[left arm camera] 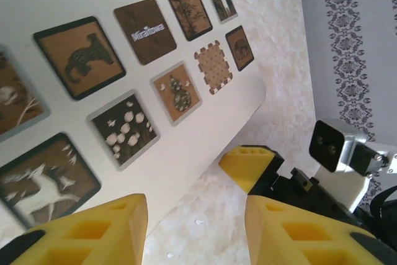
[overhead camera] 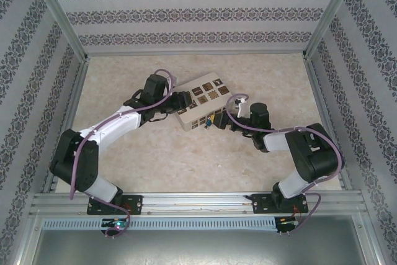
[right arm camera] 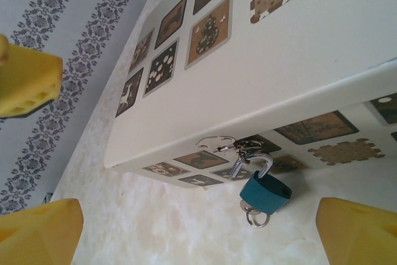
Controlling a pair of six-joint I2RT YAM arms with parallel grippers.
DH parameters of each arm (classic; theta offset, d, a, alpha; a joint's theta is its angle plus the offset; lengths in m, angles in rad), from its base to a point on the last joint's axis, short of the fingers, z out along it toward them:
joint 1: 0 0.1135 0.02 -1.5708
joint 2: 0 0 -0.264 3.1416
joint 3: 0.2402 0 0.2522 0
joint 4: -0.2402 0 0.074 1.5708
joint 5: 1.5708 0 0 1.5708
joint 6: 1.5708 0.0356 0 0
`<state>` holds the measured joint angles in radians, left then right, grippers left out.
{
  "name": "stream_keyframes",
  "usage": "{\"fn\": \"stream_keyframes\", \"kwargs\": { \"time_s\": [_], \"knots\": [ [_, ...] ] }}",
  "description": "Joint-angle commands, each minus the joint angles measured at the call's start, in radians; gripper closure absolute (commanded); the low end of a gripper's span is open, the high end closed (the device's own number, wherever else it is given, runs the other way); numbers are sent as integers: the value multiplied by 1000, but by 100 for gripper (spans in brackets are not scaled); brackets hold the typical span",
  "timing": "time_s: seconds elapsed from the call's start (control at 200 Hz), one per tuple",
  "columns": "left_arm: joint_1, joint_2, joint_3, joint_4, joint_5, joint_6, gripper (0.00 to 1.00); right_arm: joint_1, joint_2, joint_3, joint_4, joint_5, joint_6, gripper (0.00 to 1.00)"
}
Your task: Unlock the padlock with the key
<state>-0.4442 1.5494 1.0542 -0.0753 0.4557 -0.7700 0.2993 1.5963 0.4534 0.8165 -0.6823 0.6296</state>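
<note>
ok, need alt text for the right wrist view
A small blue padlock hangs from a metal hasp on the front of a cream box covered in brown picture tiles, with a silver ring dangling below it. The right jaws stand wide open, their yellow tips at the bottom corners, clear of the padlock.

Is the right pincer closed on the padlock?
No, the padlock hangs free on the box while the right pincer stands wide open.
</note>
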Motion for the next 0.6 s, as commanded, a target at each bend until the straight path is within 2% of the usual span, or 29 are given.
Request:
{"fn": "stream_keyframes", "kwargs": {
  "time_s": [0.0,0.26,0.595],
  "knots": [
    [-7,68,40,-17,73,28,57,9,32,-7,60,-8,-1,4],
    [-7,187,126,-41,144,59,58,15,114,5,129,-31,8,4],
    [-8,244,142,-67,152,72,59,24,186,5,220,-59,5,7]
  ]
}}
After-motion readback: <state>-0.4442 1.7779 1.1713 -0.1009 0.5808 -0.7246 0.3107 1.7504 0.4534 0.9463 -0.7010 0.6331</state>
